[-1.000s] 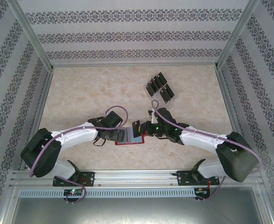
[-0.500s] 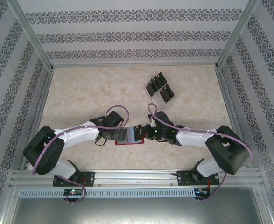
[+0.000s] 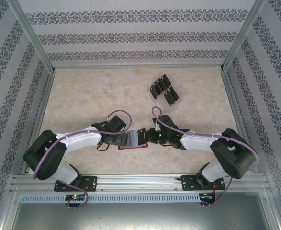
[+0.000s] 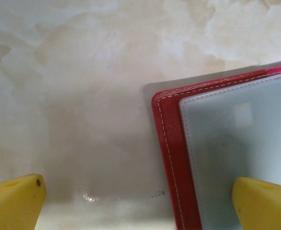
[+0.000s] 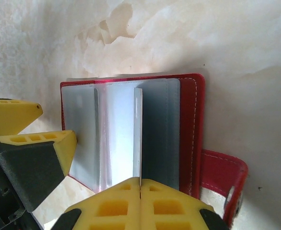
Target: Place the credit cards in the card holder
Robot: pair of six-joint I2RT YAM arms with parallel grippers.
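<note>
Right wrist: my right fingers [image 5: 116, 201] are clamped on a card [image 5: 138, 134], edge-on over the open wallet [image 5: 193, 124]; my left fingers [image 4: 16, 201] stand wide apart.

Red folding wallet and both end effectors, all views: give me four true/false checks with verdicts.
1. The red folding wallet lies open on the marble-pattern table. True.
2. The left end effector is shut. False: it is wide open, with one yellow finger over the wallet's grey-blue inside.
3. The right end effector is shut on a thin card, seen edge-on over the open wallet. True.
4. The clear slotted stand at the far side of the table is empty. False: several small black cards stand in it.
</note>
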